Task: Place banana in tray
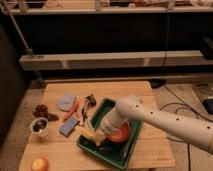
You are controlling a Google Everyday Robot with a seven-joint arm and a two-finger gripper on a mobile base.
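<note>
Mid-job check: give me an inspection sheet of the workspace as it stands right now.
Surface: wooden table.
Job's things: banana at the left rim of the green tray; red bowl inside the tray.
Clutter: carrot, blue sponge, grey-blue lid, cup, round orange fruit, dark cluster.
End effector: low over the tray's left side, holding the banana.
Cables: black cable on the floor, right.
Surroundings: shelving behind.
</note>
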